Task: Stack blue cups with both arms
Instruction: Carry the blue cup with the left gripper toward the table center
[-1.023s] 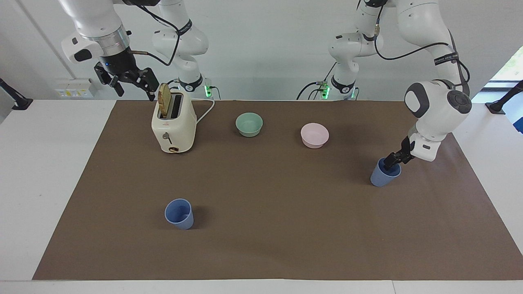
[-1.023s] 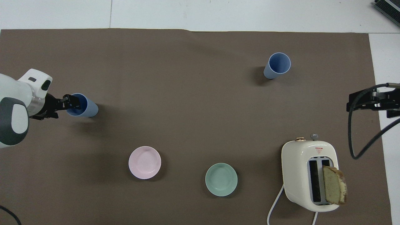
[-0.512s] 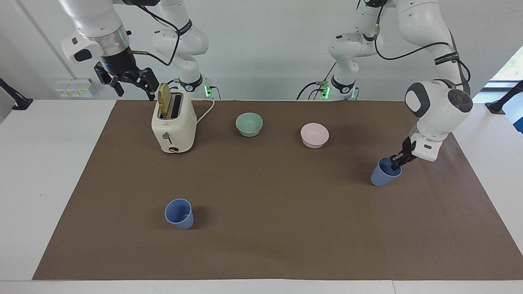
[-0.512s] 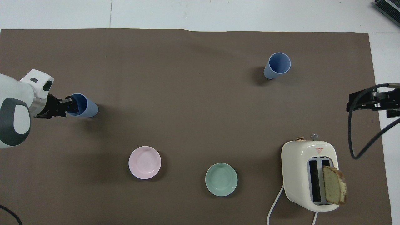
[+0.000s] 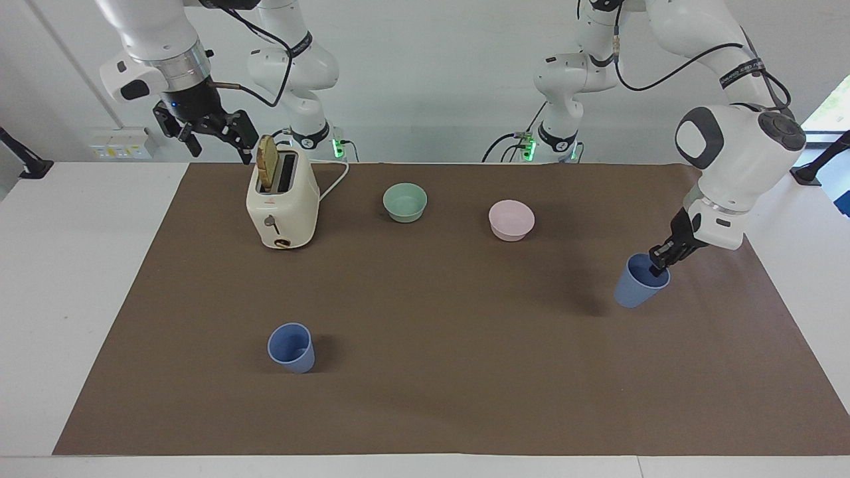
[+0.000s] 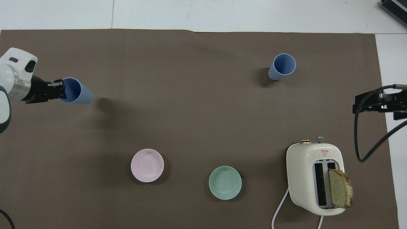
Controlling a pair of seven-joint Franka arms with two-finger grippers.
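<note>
We see a brown mat point(image 5: 425, 372) on a white table point(image 5: 60, 299), with a pale wall only in the facing view. The left gripper point(image 5: 659, 260) pinches the rim of one blue cup point(image 5: 639, 284), lifted over the mat and well apart from the toaster point(image 5: 282, 202). The right gripper point(image 5: 212, 136) waits with its fingers spread beside the toaster. The second blue cup point(image 5: 291, 347) stands farther from the robots than the toaster.

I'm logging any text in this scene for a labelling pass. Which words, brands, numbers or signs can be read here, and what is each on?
Nothing can be read as words.
Toaster: a small red triangle sign with tiny print on its top, too small to read.
Left arm: a black band with white lettering, too small to read.
Blue cups, pink bowl, green bowl: no markings seen.
</note>
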